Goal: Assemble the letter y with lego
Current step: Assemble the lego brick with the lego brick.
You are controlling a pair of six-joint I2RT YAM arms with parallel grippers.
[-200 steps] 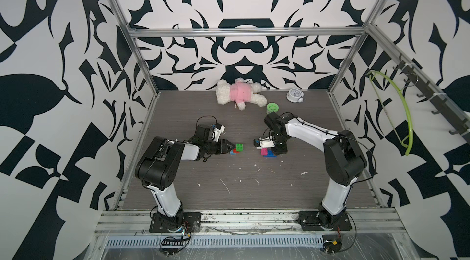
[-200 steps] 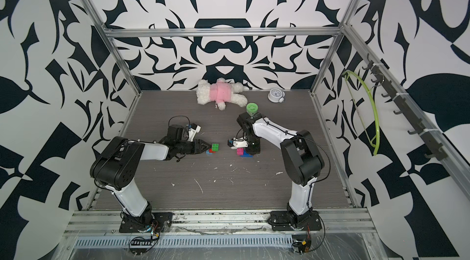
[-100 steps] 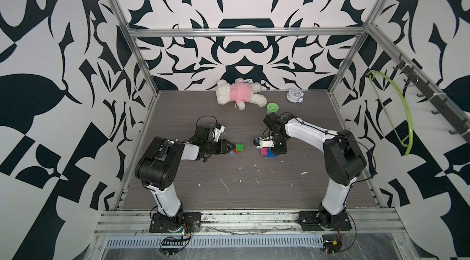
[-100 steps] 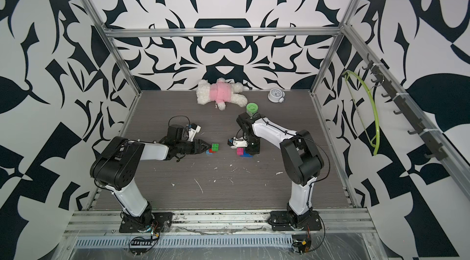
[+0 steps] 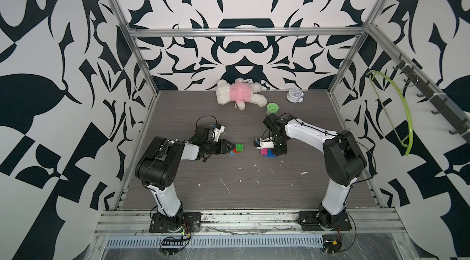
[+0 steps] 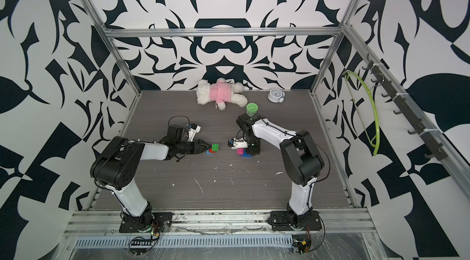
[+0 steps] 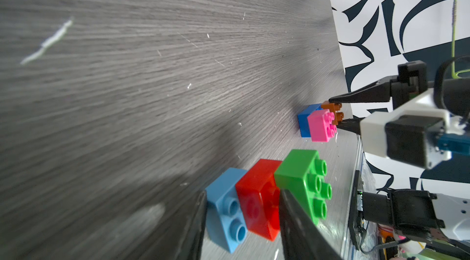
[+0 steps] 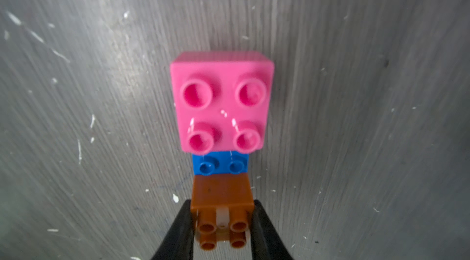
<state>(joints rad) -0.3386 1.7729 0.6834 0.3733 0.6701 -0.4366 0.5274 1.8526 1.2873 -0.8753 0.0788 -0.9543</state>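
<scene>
My left gripper [image 7: 243, 192] lies low over the table, rolled on its side. It is shut on the light blue brick [image 7: 223, 207] and the red brick [image 7: 256, 195]. These are joined stepwise with a green brick [image 7: 302, 172], seen in both top views [image 5: 239, 147] [image 6: 215, 146]. To the right, my right gripper [image 8: 221, 202] points down and is shut on the orange brick [image 8: 222, 192]. That brick sits on one end of the darker blue bar [image 8: 220, 165], and the pink brick [image 8: 221, 101] [image 5: 264, 151] sits on the other end. The two groups lie a short gap apart.
At the back of the table lie a white plush toy in pink [image 5: 239, 94], a green round tub [image 5: 272, 108] just behind my right arm, and a small white clock [image 5: 293, 95]. White scraps [image 5: 225, 185] dot the front of the table. A green hanger [image 5: 404, 113] hangs on the right wall.
</scene>
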